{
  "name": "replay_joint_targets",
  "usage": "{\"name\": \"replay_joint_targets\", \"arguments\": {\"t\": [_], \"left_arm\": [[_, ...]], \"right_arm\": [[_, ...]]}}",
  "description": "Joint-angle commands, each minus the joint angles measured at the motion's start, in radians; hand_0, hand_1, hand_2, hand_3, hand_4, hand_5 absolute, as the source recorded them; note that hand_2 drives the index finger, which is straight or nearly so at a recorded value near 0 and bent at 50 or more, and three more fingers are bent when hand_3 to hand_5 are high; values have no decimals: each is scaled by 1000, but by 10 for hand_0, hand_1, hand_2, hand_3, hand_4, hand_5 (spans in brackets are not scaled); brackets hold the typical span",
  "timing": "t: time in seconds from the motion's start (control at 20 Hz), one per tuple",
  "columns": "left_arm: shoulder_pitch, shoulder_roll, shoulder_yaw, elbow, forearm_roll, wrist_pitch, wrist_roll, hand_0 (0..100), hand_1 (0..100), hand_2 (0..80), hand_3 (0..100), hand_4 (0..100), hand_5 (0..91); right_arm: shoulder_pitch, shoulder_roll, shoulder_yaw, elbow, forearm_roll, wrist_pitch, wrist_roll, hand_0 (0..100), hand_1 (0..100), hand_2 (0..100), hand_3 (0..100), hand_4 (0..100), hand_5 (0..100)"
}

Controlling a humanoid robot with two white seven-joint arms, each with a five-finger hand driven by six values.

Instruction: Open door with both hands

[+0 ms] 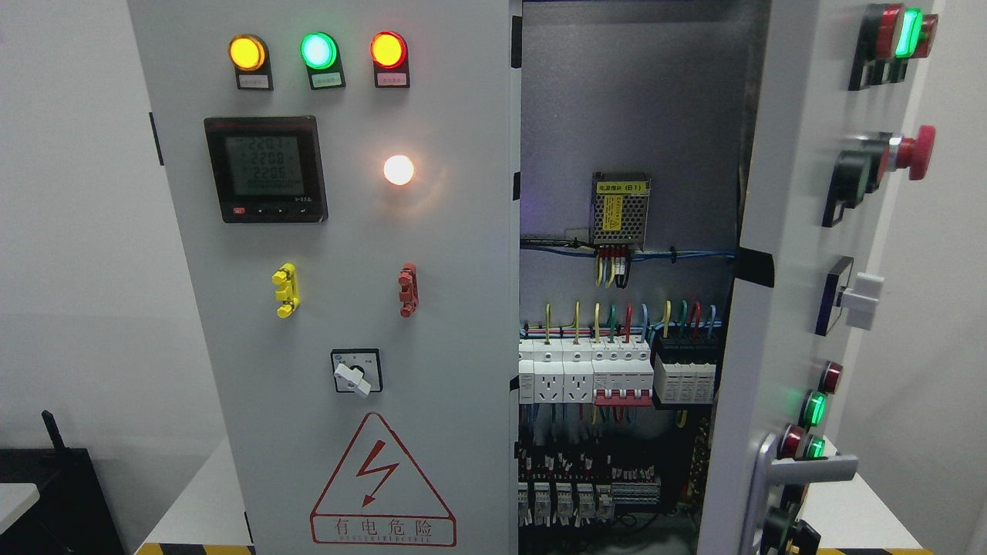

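- 2 doors on this electrical cabinet: the left door [339, 308] sits shut and square to the camera, while the right door [802, 270] is swung wide open, seen almost edge-on at the picture's right.
- No robot hand or arm is in shot, so I cannot tell how the fingers are set or whether they hold anything.
- The right door's silver lever handle [802, 470] juts out low on its face, just beside a lit green button [813, 408].
- A red mushroom stop button [916, 152] sticks out higher up that same door.
- Between the doors, the interior is exposed: a metal power supply [619, 210] up on the back panel, and a row of white circuit breakers [586, 374] below with coloured wires feeding in.
- On the left door, 3 lamps glow along the top: yellow lamp [247, 52], green lamp [318, 51], red lamp [388, 49].
- A digital meter [266, 169] sits under them, and a red warning triangle [382, 482] near the bottom.
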Motion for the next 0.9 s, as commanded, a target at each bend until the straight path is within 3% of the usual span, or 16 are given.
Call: {"name": "replay_joint_targets", "arguments": {"t": [0.0,0.85], "left_arm": [[0,-34,0,11,0,0,0,0,0,0,0,31,0],[0,-40,0,15,-2,0,-3,0,0,0,0,31,0]], "right_arm": [[0,0,1,0,0,0,0,107,0,0,0,0,0],[0,0,1,0,0,0,0,107,0,0,0,0,0]]}}
